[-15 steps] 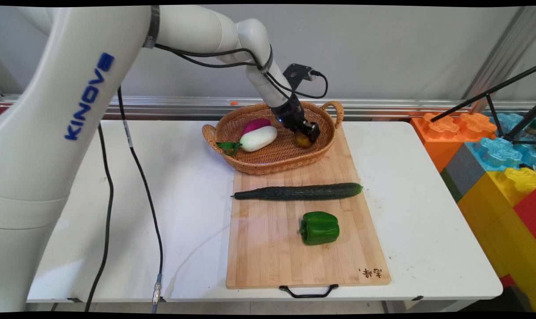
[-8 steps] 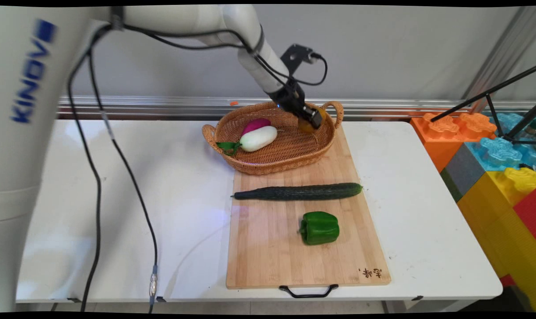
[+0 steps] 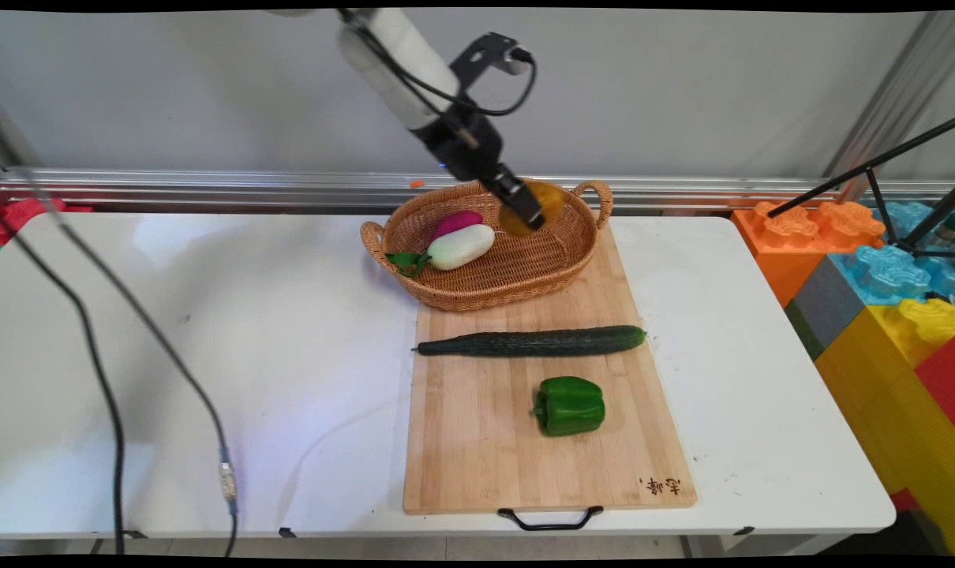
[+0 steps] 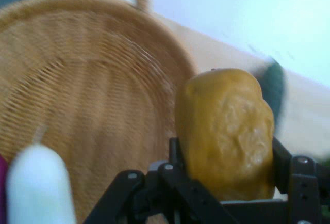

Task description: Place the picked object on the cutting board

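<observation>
My gripper point(image 3: 527, 213) is shut on a yellow-brown potato point(image 3: 542, 203), held in the air above the right part of the wicker basket point(image 3: 485, 292). In the hand view the potato point(image 4: 227, 131) sits between the two black fingers point(image 4: 281, 164), with the basket's woven floor point(image 4: 87, 90) below it. A white radish point(image 3: 460, 246) and a purple vegetable point(image 3: 455, 222) lie in the basket's left half. The radish's tip point(image 4: 36, 188) shows at the hand view's lower left.
The basket rests on the far end of a wooden cutting board point(image 3: 477, 442). A long cucumber point(image 3: 531, 341) lies across the board and a green bell pepper point(image 3: 569, 405) sits nearer. Coloured foam blocks point(image 3: 880, 284) stand right of the table. Black cables point(image 3: 114, 379) hang at left.
The gripper has lifted the potato out of the basket's floor, rising and shifting slightly left. The arm has swung up and away from the left edge.
</observation>
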Robot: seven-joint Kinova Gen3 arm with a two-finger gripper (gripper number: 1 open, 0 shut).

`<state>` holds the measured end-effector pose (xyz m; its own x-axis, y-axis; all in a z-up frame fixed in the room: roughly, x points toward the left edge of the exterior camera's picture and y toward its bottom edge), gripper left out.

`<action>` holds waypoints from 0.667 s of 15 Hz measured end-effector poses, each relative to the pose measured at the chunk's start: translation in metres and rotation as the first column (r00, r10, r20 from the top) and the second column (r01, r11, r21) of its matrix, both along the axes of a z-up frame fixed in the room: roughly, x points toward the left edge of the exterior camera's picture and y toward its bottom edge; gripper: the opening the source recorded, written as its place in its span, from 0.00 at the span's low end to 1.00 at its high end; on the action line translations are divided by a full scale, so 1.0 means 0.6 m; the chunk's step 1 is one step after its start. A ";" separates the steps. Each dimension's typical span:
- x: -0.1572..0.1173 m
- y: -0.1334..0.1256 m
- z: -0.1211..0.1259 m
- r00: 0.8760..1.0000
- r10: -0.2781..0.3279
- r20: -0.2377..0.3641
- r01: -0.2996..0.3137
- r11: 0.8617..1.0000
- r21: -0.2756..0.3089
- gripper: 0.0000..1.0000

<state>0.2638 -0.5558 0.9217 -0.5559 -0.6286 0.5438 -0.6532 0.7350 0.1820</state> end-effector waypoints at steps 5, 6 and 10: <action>0.048 0.126 0.030 0.972 -0.232 0.034 0.231 0.972 0.032 0.00; 0.052 0.140 0.028 0.966 -0.257 0.040 0.256 0.966 0.034 0.00; 0.061 0.218 -0.007 0.920 -0.382 0.093 0.381 0.924 0.027 0.00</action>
<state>0.3005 -0.4250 0.9175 -0.8030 -0.3633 0.4725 -0.3382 0.9305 0.1406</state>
